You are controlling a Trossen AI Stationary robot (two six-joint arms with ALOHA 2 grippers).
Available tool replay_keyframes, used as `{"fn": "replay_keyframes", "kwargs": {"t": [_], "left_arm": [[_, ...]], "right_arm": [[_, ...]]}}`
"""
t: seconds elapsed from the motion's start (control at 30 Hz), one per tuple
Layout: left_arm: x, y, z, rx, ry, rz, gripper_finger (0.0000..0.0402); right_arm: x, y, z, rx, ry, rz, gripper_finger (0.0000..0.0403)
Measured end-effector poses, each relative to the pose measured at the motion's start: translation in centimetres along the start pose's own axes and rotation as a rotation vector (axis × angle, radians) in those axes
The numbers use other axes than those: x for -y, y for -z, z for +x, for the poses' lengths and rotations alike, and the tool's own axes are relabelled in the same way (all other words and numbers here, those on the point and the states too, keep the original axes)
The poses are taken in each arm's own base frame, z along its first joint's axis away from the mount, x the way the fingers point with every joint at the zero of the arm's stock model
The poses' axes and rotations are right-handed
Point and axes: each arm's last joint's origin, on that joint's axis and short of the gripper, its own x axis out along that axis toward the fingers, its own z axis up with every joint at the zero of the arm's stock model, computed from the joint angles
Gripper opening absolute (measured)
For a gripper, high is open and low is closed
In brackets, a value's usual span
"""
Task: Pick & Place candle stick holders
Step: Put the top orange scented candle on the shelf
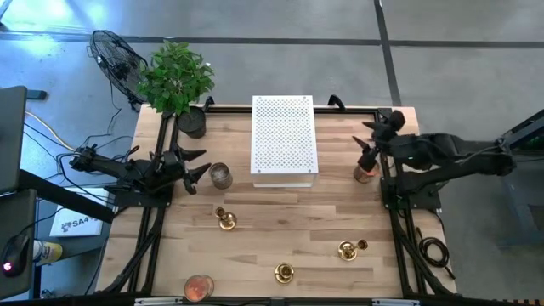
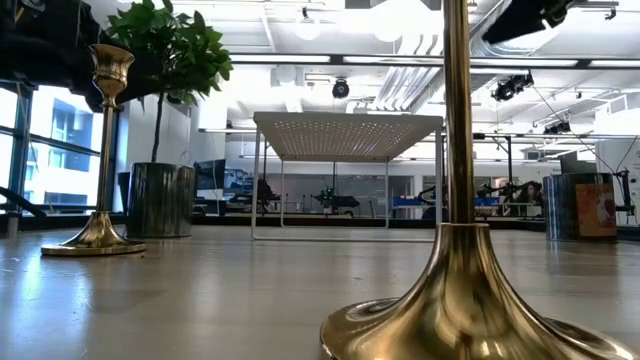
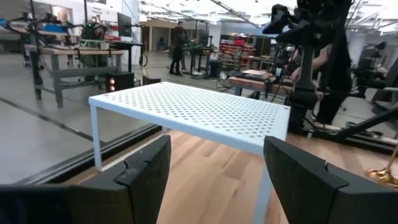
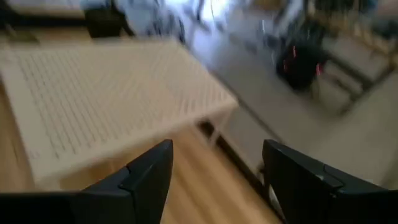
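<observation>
brass candle stick holders (image 1: 283, 273) stand untouched; left claw (image 1: 197, 172) and right claw (image 1: 371, 141) both released; writing on the white box at the left.

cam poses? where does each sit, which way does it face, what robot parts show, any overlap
High: overhead, straight down; both arms, left end effector, right end effector, white shelf.
Low: tabletop level, facing the room; candle stick holders; no arm clearly visible.
Left wrist: past its open fingers, at shelf.
Right wrist: past open fingers, at shelf.
Shared: the shelf.

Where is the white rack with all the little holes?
In the high view the white rack stands at the table's back middle, between both arms, with a small jar on its left.
</observation>
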Motion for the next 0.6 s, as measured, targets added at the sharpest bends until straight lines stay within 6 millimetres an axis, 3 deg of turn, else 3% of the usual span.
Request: {"fn": "replay_keyframes", "kwargs": {"t": [0.27,0.47,0.6], "left_arm": [[-0.1,-0.1,0.0,0.005,-0.032,0.043,0.0253],[0.0,-0.1,0.0,0.005,-0.017,0.004,0.0253],[0.1,-0.1,0.0,0.003,0.026,-0.065,0.0253]], "right_arm": [[0.3,-2.1,-0.8,-0.259,0.048,0.175,0.0243],[0.4,-1.6,-1.6,-0.504,-0.060,0.143,0.0243],[0.7,-0.9,-2.1,-0.620,-0.087,0.232,0.0243]]}}
